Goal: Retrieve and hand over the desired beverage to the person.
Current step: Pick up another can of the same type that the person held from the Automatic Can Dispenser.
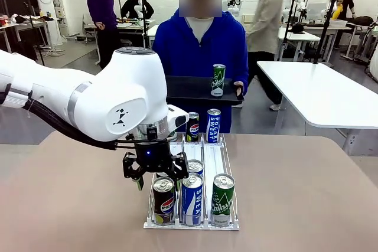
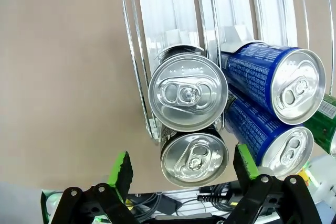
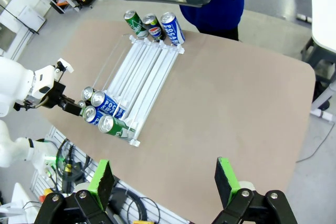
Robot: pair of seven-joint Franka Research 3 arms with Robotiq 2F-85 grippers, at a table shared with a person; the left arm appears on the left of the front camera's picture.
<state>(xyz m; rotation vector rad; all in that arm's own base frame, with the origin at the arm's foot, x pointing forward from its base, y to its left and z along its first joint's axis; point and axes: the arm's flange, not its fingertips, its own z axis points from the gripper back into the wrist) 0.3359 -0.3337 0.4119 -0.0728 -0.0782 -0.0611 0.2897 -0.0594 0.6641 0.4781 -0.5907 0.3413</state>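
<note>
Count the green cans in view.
3 green cans. One stands on the tray the person holds; one at the rack's far end, left lane; one at its near end, right lane. None looks hidden: the right wrist view shows the whole rack.

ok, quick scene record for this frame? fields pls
left gripper: open, above the black Pepsi can at the rack's near-left end
right gripper: open, high above the tan table
clear three-lane can rack: cans at both ends
person in blue hoodie: holds black tray with a green can upright
</note>
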